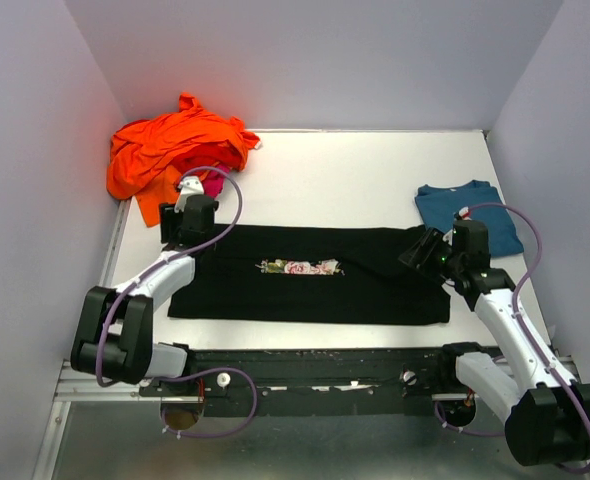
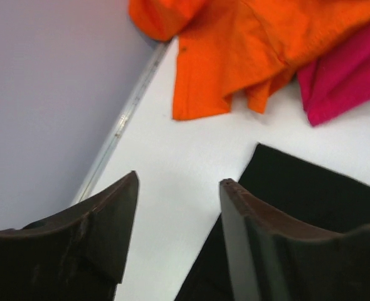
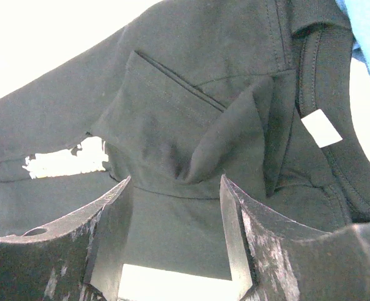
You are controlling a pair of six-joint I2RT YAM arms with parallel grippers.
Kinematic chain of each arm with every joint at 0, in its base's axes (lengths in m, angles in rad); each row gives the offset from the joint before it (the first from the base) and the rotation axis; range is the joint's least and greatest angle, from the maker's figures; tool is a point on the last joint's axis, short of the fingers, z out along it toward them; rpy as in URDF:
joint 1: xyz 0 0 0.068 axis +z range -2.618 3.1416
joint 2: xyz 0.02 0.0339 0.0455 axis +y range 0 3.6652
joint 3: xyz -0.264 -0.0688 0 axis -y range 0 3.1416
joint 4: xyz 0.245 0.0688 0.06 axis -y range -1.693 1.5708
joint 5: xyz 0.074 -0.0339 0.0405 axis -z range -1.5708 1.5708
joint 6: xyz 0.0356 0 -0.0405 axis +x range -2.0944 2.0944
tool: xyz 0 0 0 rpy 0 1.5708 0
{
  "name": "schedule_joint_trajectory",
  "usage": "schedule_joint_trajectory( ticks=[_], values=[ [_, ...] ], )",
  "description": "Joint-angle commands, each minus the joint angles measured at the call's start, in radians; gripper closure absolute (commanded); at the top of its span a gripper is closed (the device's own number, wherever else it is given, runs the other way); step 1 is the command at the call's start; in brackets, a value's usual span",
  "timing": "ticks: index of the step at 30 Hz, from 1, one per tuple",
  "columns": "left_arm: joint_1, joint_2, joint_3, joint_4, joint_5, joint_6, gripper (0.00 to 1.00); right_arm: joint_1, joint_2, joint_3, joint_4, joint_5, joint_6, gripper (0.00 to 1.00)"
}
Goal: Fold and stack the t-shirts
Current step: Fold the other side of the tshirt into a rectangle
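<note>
The black t-shirt (image 1: 305, 290) lies as a long flat strip across the middle of the table, its white-and-pink print (image 1: 298, 267) facing up. My left gripper (image 1: 188, 222) is open and empty at the shirt's far left corner; in the left wrist view (image 2: 180, 180) bare table shows between its fingers, with the black cloth (image 2: 310, 207) beside the right finger. My right gripper (image 1: 416, 250) is open over the shirt's right end; in the right wrist view (image 3: 175, 180) rumpled black cloth (image 3: 191, 100) and the collar label (image 3: 321, 127) lie ahead of it.
The orange t-shirt (image 1: 175, 145) is heaped in the back left corner, with the magenta one (image 1: 213, 185) peeking from under it. Both also show in the left wrist view, orange (image 2: 248, 44) and magenta (image 2: 348, 75). The teal-blue tee (image 1: 468, 215) lies folded at the right. Walls enclose three sides.
</note>
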Motion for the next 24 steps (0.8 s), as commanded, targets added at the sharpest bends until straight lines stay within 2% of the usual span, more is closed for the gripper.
schedule_joint_trajectory(
  ticks=[1,4,6,8,11,14,18,24],
  values=[
    [-0.001,-0.106,-0.007,-0.003,-0.162,-0.103,0.27,-0.003,-0.013,0.047,0.006,-0.003,-0.034,0.35],
    [-0.001,-0.114,0.011,-0.015,-0.057,-0.163,0.27,-0.003,0.031,0.095,0.033,-0.055,-0.069,0.36],
    [-0.001,-0.076,0.081,-0.148,-0.009,-0.285,0.3,0.002,0.08,0.127,0.052,-0.084,-0.077,0.36],
    [0.001,-0.007,0.196,-0.363,0.046,-0.439,0.3,0.013,0.112,0.147,0.067,-0.095,-0.08,0.37],
    [0.001,0.079,0.304,-0.477,0.173,-0.534,0.35,0.022,0.16,0.168,0.082,-0.062,-0.086,0.38],
    [0.001,0.098,0.277,-0.416,0.325,-0.557,0.41,0.022,0.207,0.182,0.091,-0.008,-0.08,0.38],
    [0.022,0.144,0.228,-0.367,0.361,-0.6,0.5,0.022,0.287,0.205,0.102,0.029,-0.055,0.39],
    [0.171,0.198,0.16,-0.293,0.54,-0.677,0.54,0.024,0.327,0.187,0.056,0.228,0.058,0.41]
  ],
)
